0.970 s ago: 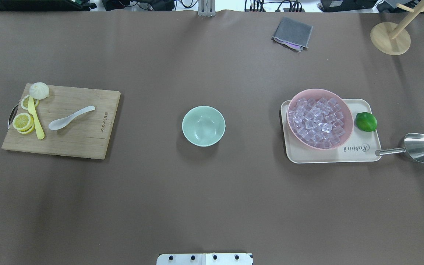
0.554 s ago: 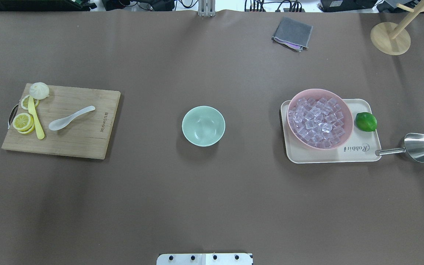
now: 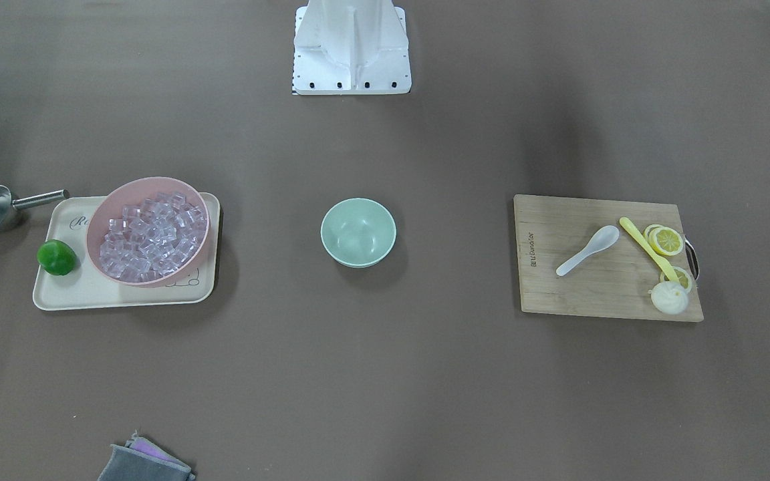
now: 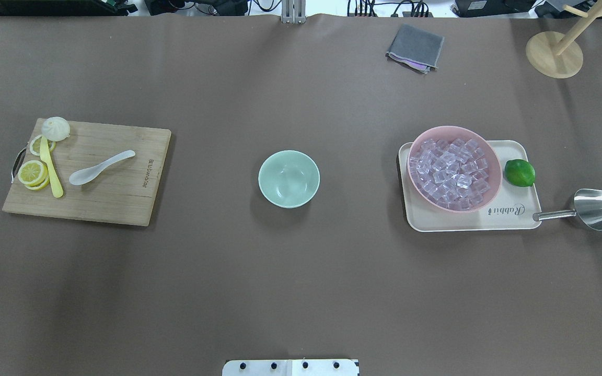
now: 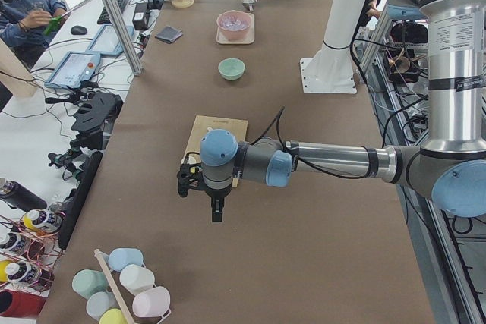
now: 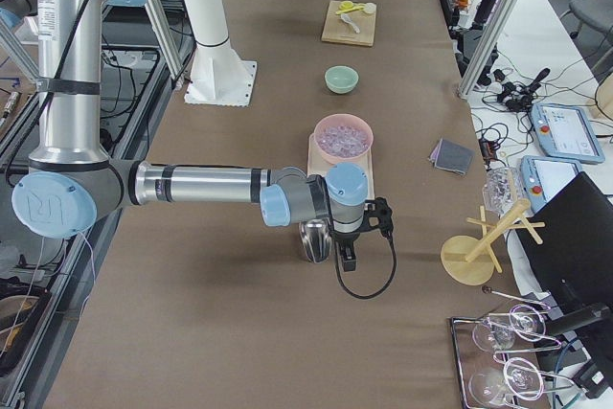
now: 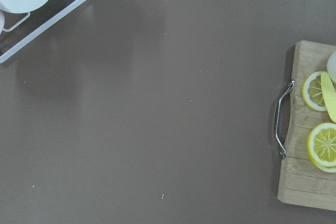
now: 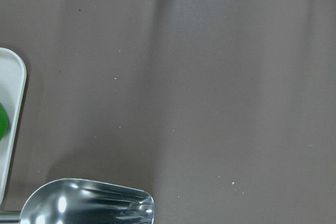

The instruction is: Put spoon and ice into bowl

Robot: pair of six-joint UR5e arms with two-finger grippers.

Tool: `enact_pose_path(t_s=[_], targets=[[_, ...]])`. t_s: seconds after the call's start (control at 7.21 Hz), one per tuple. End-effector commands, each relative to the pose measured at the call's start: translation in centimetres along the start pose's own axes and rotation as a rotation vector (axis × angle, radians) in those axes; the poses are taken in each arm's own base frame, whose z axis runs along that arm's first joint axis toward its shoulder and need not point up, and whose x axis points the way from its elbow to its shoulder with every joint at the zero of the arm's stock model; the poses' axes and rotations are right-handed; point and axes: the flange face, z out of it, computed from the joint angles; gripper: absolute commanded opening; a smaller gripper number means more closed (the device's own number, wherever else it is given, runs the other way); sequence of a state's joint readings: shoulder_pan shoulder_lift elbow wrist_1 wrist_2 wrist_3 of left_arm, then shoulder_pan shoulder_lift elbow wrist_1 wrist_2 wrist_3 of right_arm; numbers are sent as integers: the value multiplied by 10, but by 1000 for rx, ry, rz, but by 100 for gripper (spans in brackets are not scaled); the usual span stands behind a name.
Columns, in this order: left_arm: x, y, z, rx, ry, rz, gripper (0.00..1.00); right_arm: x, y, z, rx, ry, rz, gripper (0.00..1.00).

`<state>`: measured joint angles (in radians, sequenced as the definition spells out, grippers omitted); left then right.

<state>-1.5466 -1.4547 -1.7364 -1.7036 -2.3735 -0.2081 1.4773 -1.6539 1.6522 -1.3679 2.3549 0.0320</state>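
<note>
The white spoon [image 4: 100, 167] lies on a wooden cutting board [image 4: 123, 201] at the table's left, but at the right in the front view [image 3: 587, 249]. The empty mint-green bowl [image 4: 289, 178] stands at the centre. Clear ice cubes [image 4: 452, 169] fill a pink bowl [image 4: 493, 162] on a beige tray [image 4: 515, 216] at the right. My left gripper [image 5: 216, 214] shows only in the exterior left view, above bare table beyond the board's handle end. My right gripper [image 6: 347, 258] shows in the exterior right view, near the steel scoop [image 6: 314, 239]. I cannot tell whether either is open or shut.
A yellow knife [image 4: 50, 167], lemon slices [image 4: 32, 172] and a white bun [image 4: 55, 128] share the board. A lime [image 4: 519, 173] sits on the tray, the steel scoop [image 4: 593, 209] beside it. A grey cloth [image 4: 415, 47] and a wooden stand [image 4: 554, 55] lie at the far edge.
</note>
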Motion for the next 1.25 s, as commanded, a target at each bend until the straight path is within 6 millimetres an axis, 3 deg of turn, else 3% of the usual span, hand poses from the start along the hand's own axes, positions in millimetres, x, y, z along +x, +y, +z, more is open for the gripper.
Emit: enact_pose_path(t_s=[0.0,1.11], targets=[[1,-4,-1,8,-3,15,98,-1,5,1,-4,-21,2,100],[22,-10,-14,126,60,154,98,-10,10,-9,36,-13,-27,100]])
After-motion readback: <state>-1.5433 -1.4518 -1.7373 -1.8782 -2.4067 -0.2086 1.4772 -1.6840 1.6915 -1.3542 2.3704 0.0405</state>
